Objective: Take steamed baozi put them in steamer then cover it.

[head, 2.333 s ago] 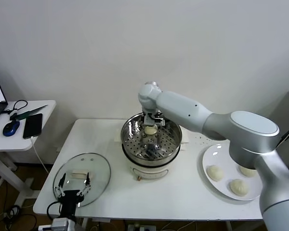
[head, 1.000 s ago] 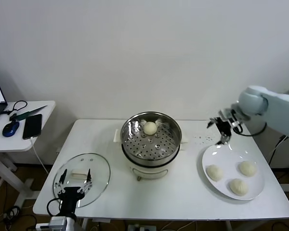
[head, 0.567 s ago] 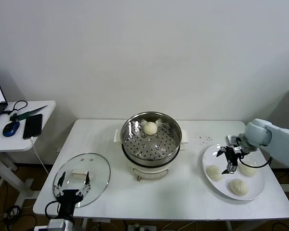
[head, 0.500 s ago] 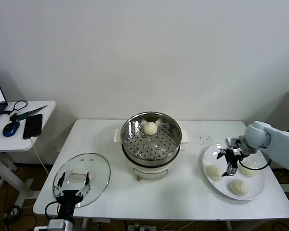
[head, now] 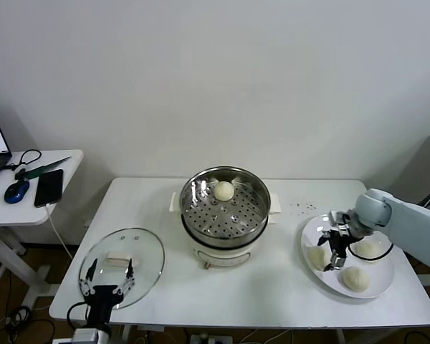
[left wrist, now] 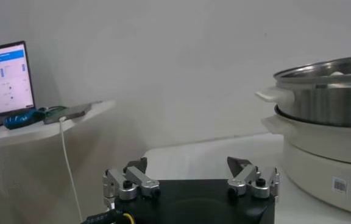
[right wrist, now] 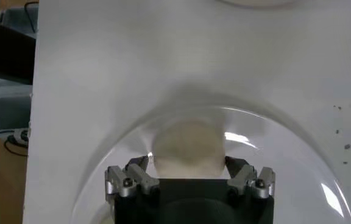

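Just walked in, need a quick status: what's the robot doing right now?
It is loading baozi into the steamer. One bun already sits on the perforated tray. The right gripper is down on the white plate, its fingers straddling the bun nearest the steamer; whether they grip it yet is unclear. Two more buns wait on the plate. The left gripper hangs open by the glass cover, which lies on the table.

My white table [head: 272,287] carries three things directly: steamer [head: 226,215] at centre on white base, glass cover [head: 122,265] flat near my left front corner (white handle up), white plate [head: 308,233] at my right edge. Dark specks [head: 299,207] dot tabletop between steamer and plate.
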Tool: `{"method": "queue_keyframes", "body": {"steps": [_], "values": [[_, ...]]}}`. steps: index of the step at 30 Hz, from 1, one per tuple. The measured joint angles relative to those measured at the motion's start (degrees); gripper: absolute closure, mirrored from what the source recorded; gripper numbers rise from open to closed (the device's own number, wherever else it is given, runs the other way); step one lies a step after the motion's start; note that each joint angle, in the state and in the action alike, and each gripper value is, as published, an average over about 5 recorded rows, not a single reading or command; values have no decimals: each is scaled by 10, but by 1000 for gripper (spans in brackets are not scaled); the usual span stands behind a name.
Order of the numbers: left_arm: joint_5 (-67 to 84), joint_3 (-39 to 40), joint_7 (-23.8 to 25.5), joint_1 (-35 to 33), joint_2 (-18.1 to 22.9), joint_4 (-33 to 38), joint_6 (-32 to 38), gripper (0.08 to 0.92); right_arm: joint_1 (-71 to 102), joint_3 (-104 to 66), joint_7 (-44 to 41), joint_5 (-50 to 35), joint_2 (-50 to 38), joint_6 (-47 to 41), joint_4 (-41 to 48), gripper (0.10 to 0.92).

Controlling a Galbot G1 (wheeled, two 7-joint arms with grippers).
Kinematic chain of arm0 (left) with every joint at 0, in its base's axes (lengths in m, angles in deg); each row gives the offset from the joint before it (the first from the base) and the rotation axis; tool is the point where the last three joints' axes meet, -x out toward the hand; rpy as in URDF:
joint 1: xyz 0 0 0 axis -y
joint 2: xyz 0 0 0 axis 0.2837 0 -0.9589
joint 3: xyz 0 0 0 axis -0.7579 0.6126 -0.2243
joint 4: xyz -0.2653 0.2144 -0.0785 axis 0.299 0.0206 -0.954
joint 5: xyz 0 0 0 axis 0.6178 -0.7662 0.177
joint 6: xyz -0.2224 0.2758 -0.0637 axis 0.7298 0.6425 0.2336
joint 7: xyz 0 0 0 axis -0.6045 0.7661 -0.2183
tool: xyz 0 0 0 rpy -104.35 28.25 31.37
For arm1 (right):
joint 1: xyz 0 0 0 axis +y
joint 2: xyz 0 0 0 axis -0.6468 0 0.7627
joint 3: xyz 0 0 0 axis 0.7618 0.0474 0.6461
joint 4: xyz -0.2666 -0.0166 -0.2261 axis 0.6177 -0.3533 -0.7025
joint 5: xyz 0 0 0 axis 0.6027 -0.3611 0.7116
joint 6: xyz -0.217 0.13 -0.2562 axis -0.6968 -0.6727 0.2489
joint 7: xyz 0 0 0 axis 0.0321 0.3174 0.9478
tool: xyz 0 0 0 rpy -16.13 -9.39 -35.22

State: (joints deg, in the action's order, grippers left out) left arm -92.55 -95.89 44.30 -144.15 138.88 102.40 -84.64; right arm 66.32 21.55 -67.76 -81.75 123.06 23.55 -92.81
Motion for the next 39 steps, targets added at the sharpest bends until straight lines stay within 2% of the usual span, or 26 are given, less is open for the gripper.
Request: {"method": "queue_keyframes", "body": {"steps": [5, 11, 17, 24, 32, 39], "values": [[-3, 1, 0, 0, 1, -1, 0, 177, -1, 0, -5, 0, 3, 2, 10, 308], [-3, 1, -1, 0, 2, -1, 0, 177, -7, 3, -9, -3, 2, 5, 12, 356], [-3, 0, -1, -5, 2, 2, 0, 177, -51, 36, -15, -26, -2, 12, 8, 371], [-6, 4, -1, -9, -1, 9, 0, 177, -196, 144, -26, -87, 18, 27, 13, 372], [-10, 17, 0, -9, 0, 12, 1, 177, -359, 250, -32, -172, 80, 25, 11, 372], [-10, 26, 0, -6, 0, 15, 3, 177, -425, 287, -18, -255, 151, 2, 10, 372]]}}
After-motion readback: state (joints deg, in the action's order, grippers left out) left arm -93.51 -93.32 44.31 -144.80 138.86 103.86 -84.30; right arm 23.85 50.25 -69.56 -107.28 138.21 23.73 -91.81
